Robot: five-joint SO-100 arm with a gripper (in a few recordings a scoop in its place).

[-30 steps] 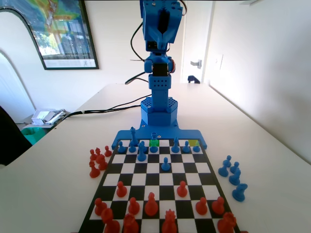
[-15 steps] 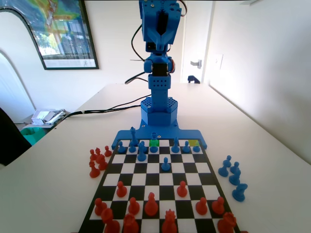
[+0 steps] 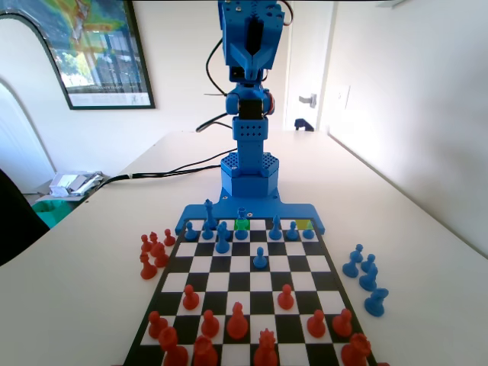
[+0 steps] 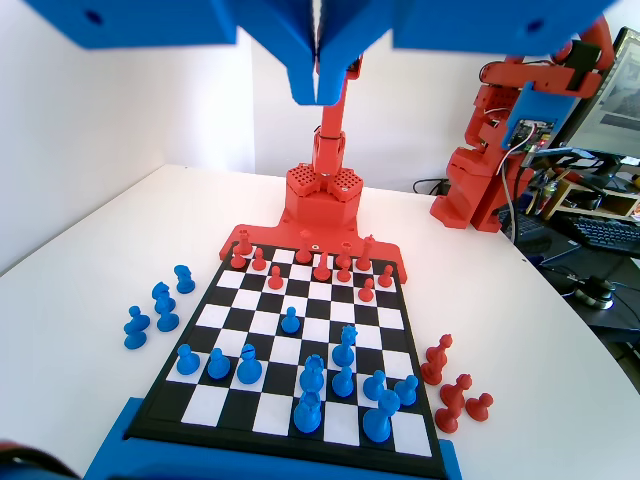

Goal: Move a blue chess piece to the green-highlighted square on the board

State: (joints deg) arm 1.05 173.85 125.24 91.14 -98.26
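My gripper is raised high over the board's near end in the wrist view, jaws pressed together with nothing between them. In the fixed view the gripper hangs high above the blue base at the far end. A lone small blue chess piece stands out in the middle of the board, two rows in front of the blue ranks; in the wrist view this blue piece is well below and beyond the jaws. The green-highlighted square lies in the far row, with a blue piece just in front of it.
A paler yellow-green square lies at the far row's right. Several blue pieces stand off the board on the right, several red ones on the left. Red pieces fill the near rows. Cables run across the table behind the base.
The raised arm shifted very slightly left a second ago and has held still since. No piece has moved.
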